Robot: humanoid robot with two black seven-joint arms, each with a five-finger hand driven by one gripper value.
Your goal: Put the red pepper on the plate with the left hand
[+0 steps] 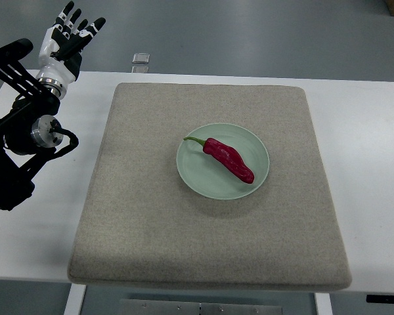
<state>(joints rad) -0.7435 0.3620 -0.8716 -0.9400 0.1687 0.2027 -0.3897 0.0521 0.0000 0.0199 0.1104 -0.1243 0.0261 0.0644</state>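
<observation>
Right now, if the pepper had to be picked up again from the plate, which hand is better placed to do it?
Left. Only the left hand is in view, raised at the far left corner, fingers spread and empty. The right hand is not visible. The red pepper lies on the plate, mid-mat.

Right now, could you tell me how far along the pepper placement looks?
It looks done: the red pepper lies on the pale green plate, on the grey mat. Nothing is in hand; the left hand is raised at the far left corner, fingers open, away from the plate. Nothing seems left. The right arm is not in view.
</observation>
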